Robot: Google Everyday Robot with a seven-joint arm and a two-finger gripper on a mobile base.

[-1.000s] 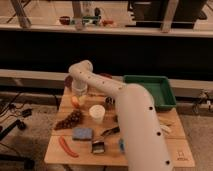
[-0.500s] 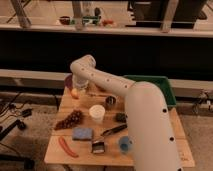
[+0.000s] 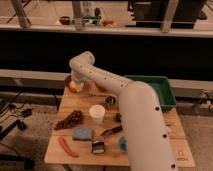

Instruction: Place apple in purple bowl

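The apple point(image 3: 75, 86), yellow-orange with a reddish blush, is at the far left of the wooden table point(image 3: 75, 102), at the end of my arm. My gripper point(image 3: 78, 84) is shut on it and mostly hidden by the white arm. The apple sits right at the rim of the dark purple bowl point(image 3: 67, 80), of which only the left edge shows behind the apple and arm. I cannot tell whether the apple touches the bowl.
A white cup point(image 3: 97, 113) stands mid-table. A dark grape bunch point(image 3: 70, 120), a blue sponge point(image 3: 82, 133), a red pepper-like item point(image 3: 66, 146) and a brush point(image 3: 98, 147) lie in front. A green bin point(image 3: 159, 92) is at the back right.
The gripper has carried the apple away from the table's middle left, up and back to the purple bowl at the far left corner.
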